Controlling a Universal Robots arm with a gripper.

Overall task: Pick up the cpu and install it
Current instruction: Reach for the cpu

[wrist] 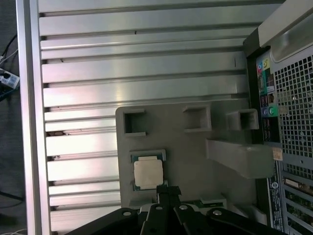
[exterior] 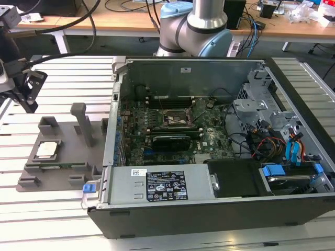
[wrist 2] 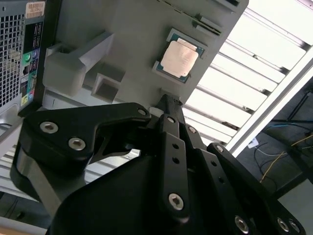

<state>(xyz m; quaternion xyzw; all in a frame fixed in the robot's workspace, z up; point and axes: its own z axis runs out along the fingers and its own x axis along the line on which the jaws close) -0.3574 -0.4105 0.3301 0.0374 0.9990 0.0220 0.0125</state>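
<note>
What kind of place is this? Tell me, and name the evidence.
Probably a robotics lab bench for PC assembly: a robot arm stands behind an open case on a slotted metal table, with a cpu in a grey fixture beside it.

The computer case (wrist: 286,88) runs off the first wrist view's edge; the arm (exterior: 6,70) behind the gripper (exterior: 30,103) is cropped at the exterior view's left.

- I see nothing between my gripper's (wrist: 168,190) closed tips and the cpu (wrist: 148,173) lying in its shallow pocket below them.
- Past the pocket from the gripper, three low blocks (wrist: 134,121) stand on the grey holder (wrist: 186,161).
- A tall post (wrist: 239,156) rises to one side of the gripper, with the computer case (exterior: 209,136) wall behind it.
- Opposite side: open slatted table (wrist: 122,63).
</note>
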